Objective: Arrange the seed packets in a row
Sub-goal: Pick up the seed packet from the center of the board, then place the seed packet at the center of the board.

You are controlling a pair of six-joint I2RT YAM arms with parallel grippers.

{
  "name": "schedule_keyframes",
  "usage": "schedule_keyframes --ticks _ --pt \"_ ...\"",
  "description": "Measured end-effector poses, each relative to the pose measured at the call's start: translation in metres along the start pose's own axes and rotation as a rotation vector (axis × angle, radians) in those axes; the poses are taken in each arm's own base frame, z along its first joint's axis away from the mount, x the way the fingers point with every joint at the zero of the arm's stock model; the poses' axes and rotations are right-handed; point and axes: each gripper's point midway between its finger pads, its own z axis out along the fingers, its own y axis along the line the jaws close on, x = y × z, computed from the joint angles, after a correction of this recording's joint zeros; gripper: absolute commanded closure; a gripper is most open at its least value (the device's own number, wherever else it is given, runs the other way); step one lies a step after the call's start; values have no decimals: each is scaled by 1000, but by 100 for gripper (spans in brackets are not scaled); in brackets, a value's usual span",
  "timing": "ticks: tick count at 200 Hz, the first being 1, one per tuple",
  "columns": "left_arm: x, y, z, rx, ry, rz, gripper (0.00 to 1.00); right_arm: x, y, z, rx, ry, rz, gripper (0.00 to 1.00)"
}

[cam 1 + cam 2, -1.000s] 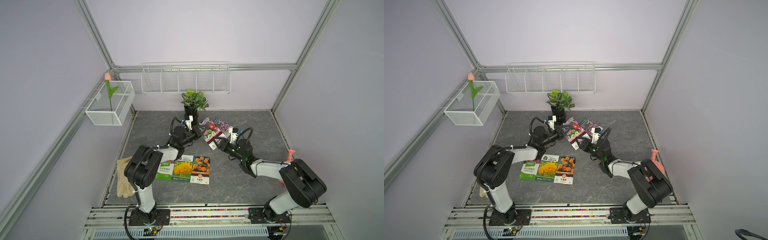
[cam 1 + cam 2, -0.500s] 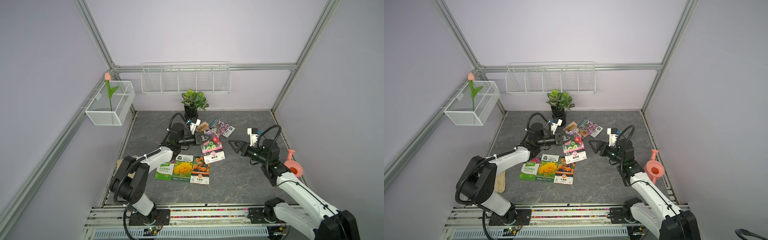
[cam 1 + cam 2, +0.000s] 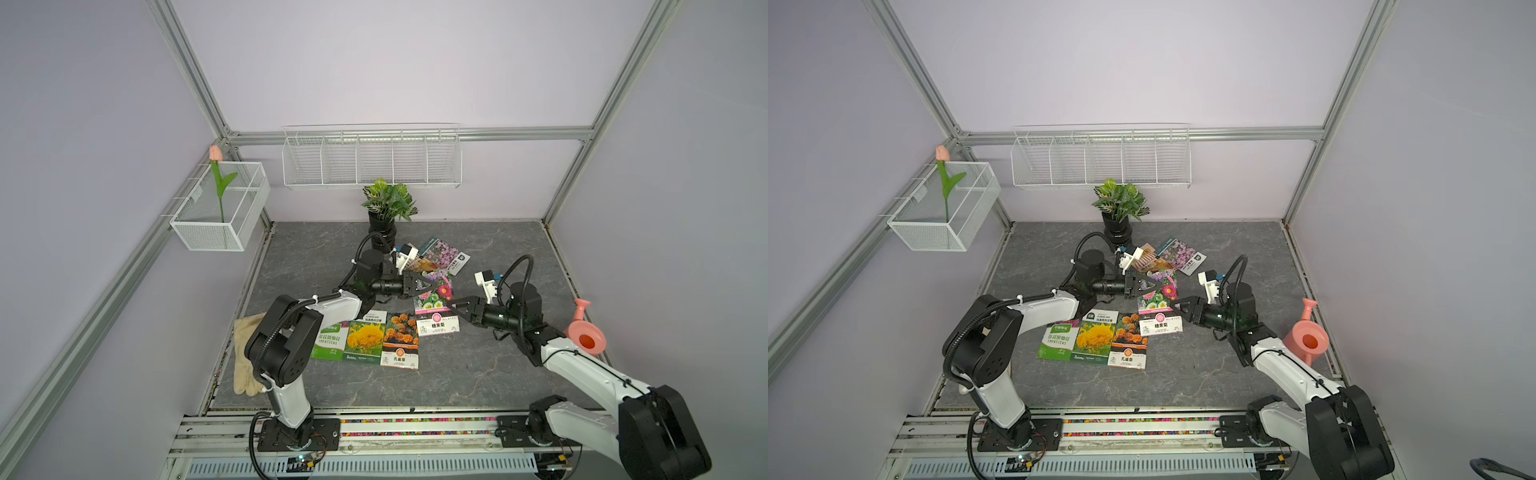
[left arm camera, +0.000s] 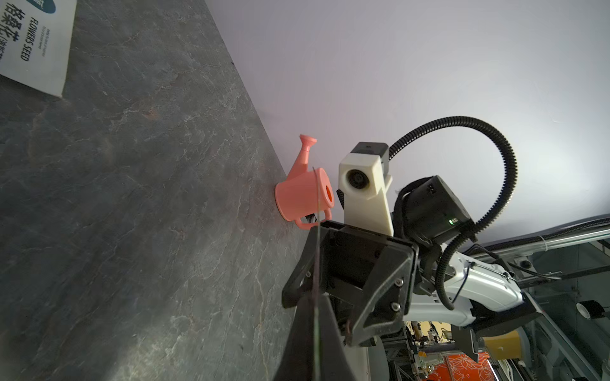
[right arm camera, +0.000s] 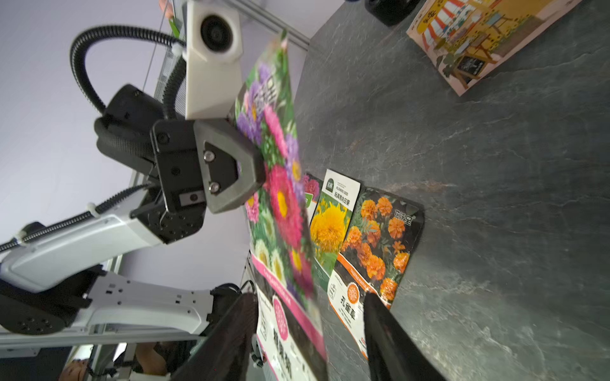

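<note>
**Mixed pink packet (image 3: 434,299), mid-transfer.** The packet hangs tilted above the table (image 3: 478,374), its flower end up and its white label end down, just behind the far right corner of the orange packet (image 3: 401,340). Whether the low edge touches the table cannot be told.

The left gripper (image 3: 424,285) is clamped on the packet's upper part. In the right wrist view one of its fingers (image 5: 244,178) presses flat on the printed face. The right gripper (image 3: 455,305) points at the label end with its jaws apart, and that end lies between them, not yet pinched.

The green packet (image 3: 330,340), yellow packet (image 3: 365,338) and orange packet lie side by side at the front, edges touching or slightly overlapped. The beige packet (image 3: 419,262) and lilac packet (image 3: 444,255) lie overlapped at the back, near the potted plant (image 3: 388,203).

**Likely hazards.**
- If the left gripper lets go before the right one closes, the glossy sheet probably drops askew, perhaps across the orange packet.
- With both grippers clamped and moving apart, the thin packet may crease or slide out of one grip.
- The right gripper's fingers are well above the table, to the right of the orange packet, but a low approach could nudge the finished row.
- A pinch at one end leaves the rest free to sag, which could make the set-down crooked.
</note>
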Motion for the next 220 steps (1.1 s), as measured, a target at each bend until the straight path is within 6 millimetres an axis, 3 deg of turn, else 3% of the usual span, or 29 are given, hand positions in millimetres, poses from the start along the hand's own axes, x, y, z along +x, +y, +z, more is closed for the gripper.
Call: schedule_keyframes --ticks 45,59,70,78,86,89,119,149,174,220 --pt "-12 7 9 18 -11 -28 99 2 2 -1 -18 2 6 92" --pt "-15 6 11 28 -10 -30 74 4 0 -1 -15 2 10 93" --pt "-16 6 13 31 -11 -36 43 6 -3 -1 -11 4 16 93" --pt "-17 6 13 31 -13 -37 27 8 -5 -1 -7 7 20 93" --pt "-19 7 14 25 -17 -39 4 11 -8 -1 0 9 26 93" --pt "-19 8 14 22 -19 -42 0 11 -9 -2 2 9 27 93" --pt "-22 35 7 -98 -56 -86 0 18 -21 -4 43 2 41 93" --pt "-39 67 -28 -311 -168 -125 0 27 -39 -9 98 -23 65 93" --pt "-53 71 -59 -456 -270 -100 0 43 -60 -15 166 -40 104 93" --pt "-51 78 -83 -603 -345 -79 0 67 -81 -15 251 -42 148 93"
